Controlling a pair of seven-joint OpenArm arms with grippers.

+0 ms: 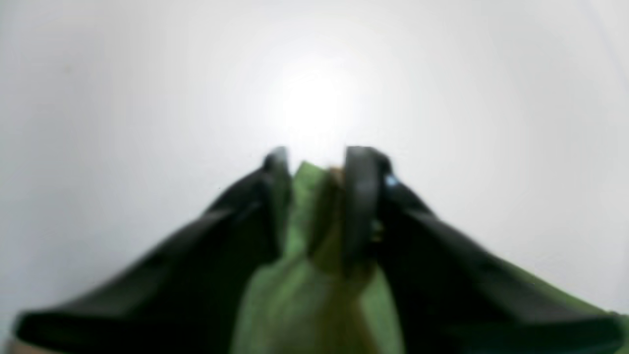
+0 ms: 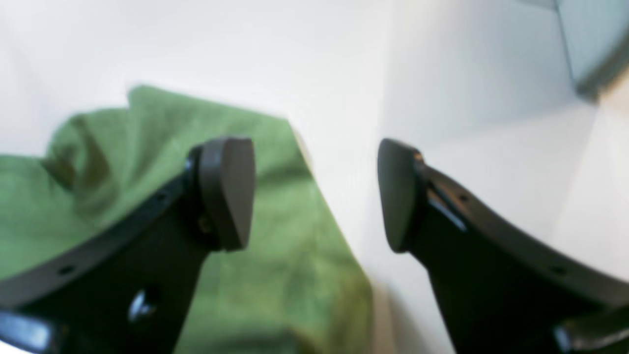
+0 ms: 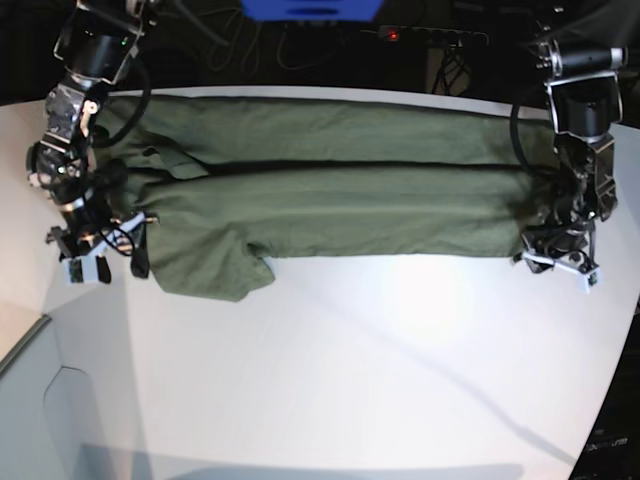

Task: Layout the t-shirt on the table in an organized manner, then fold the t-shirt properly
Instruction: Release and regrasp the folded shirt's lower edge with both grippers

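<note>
Left pincer [image 1: 314,162] nips a fold of the t-shirt [image 1: 304,275] between its jaws. Right pincer [image 2: 317,194] gapes wide, empty, cloth under its left jaw.

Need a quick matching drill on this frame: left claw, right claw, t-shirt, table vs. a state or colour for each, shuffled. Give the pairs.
Column one:
1. left claw
2. right claw
3. t-shirt
4. table

Column two:
A. olive green, spread long between the two arms
B. open, nothing between its fingers
C. white and smooth
D. green fabric pinched between its fingers

Pairs: 1-D, 2-B, 3-A, 4-C
</note>
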